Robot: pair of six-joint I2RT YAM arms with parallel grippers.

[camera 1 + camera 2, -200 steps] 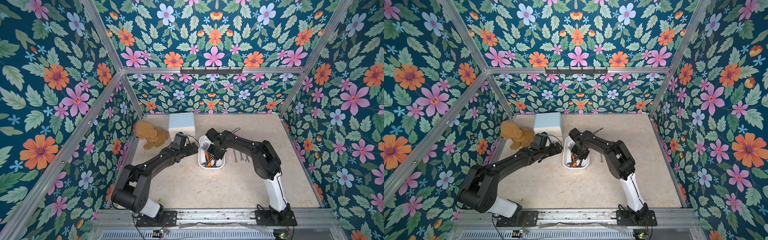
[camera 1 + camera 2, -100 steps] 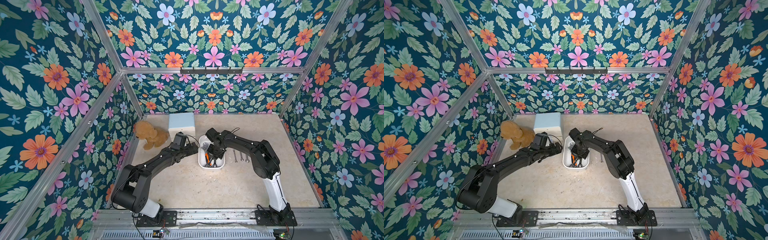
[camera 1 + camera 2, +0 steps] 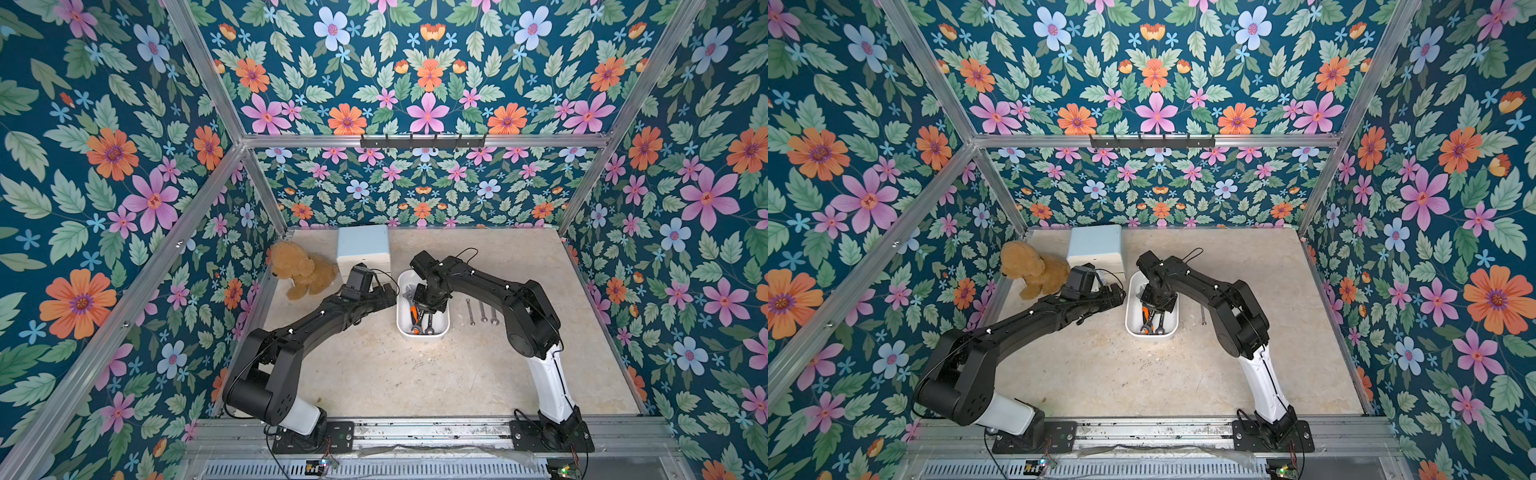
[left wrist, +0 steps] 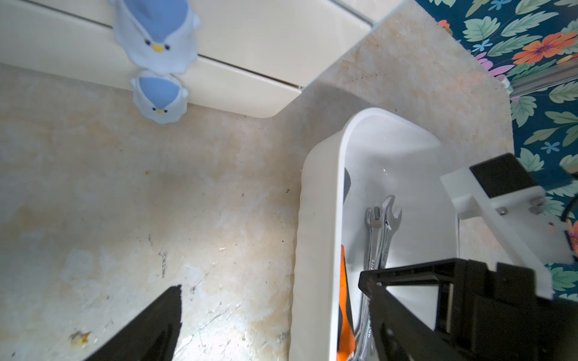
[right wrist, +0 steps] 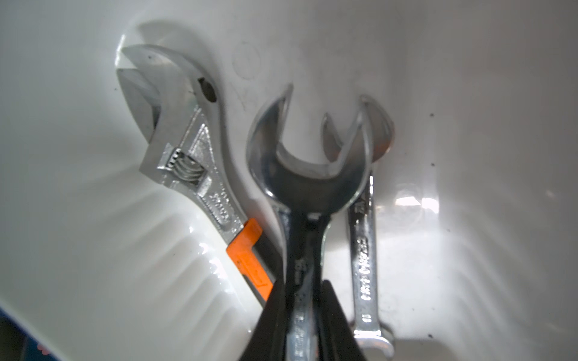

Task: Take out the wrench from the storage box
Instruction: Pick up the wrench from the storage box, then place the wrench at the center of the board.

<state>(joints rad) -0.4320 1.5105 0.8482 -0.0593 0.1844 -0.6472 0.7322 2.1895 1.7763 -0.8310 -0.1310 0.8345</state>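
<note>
With the right fingers (image 5: 272, 315) clamped on the open-end wrench (image 5: 308, 162) and the left fingers (image 4: 162, 312) spread wide, a straight lift clear of the storage box (image 3: 422, 335) was judged best.

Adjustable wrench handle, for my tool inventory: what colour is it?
Orange handle, clearest in the right wrist view.
</note>
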